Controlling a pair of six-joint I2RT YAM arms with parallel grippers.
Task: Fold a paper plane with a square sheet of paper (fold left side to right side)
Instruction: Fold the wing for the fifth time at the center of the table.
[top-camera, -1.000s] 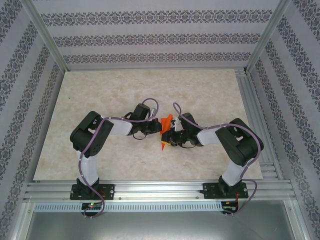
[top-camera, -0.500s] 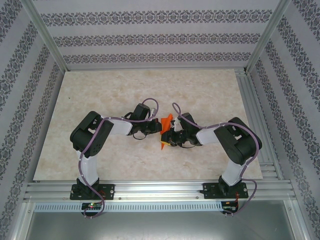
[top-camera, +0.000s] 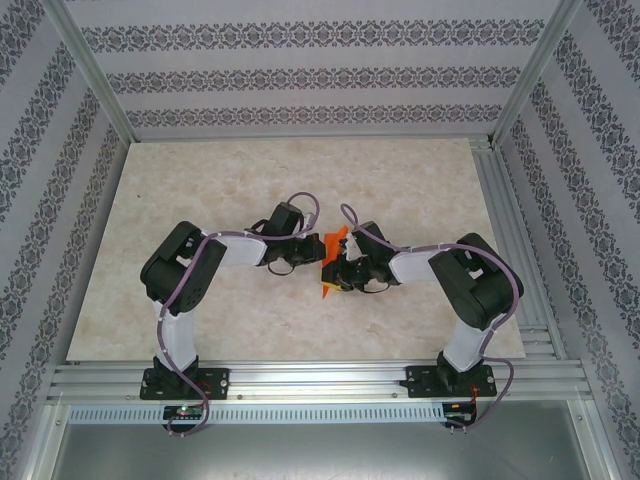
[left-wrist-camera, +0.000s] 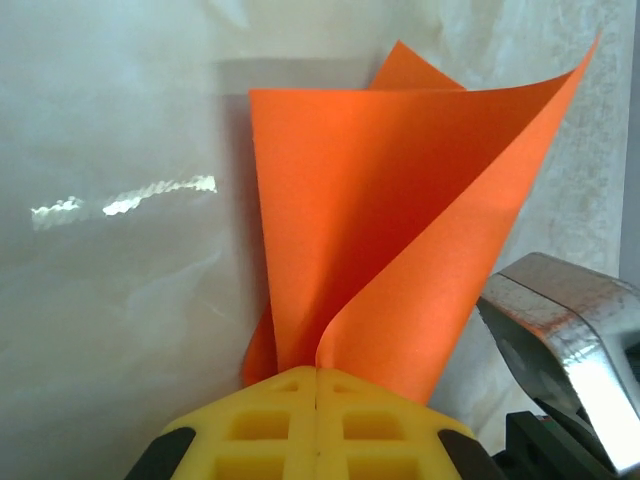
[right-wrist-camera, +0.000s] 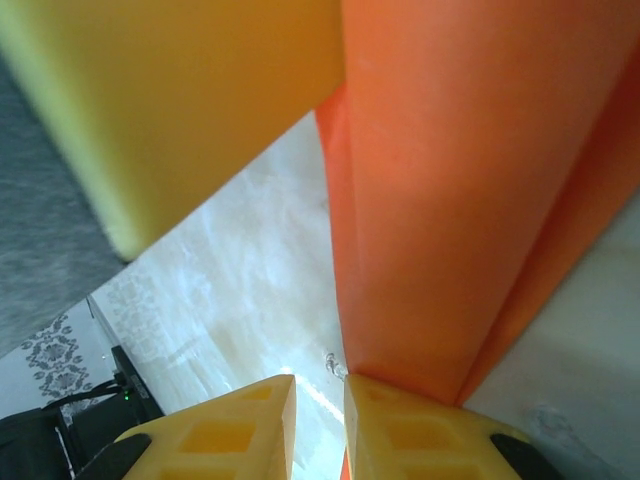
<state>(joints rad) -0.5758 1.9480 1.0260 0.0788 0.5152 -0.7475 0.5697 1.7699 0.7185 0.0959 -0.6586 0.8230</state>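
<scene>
While both arms kept to mid-desk in the overhead view, the half-second's change was slight: the left wrist had edged up and inward, and the right arm had crept leftward. The square sheet of paper (top-camera: 335, 243) stayed raised between the left pincer (top-camera: 314, 258) and the right pincer (top-camera: 340, 273), above the desk (top-camera: 400, 170). This was judged a small regrip or tensioning move, with the left-to-right fold not yet laid flat. Neither set of jaws could be read from this height, and the arms covered much of the sheet.

At the left wrist, the left pincer (left-wrist-camera: 316, 400) was clenched on the sheet (left-wrist-camera: 400, 220), pads meeting on a seam from which the paper rose in a loose curl. A bright metal part (left-wrist-camera: 565, 325) at the right was cut off.

At the right wrist, the right pincer (right-wrist-camera: 318, 400) stood released, a narrow gap showing desk. The sheet (right-wrist-camera: 450, 180) lay against the right-hand pad. A large yellow pad (right-wrist-camera: 180, 100) was blurred; the sheet's upper edges fell outside the frame.
</scene>
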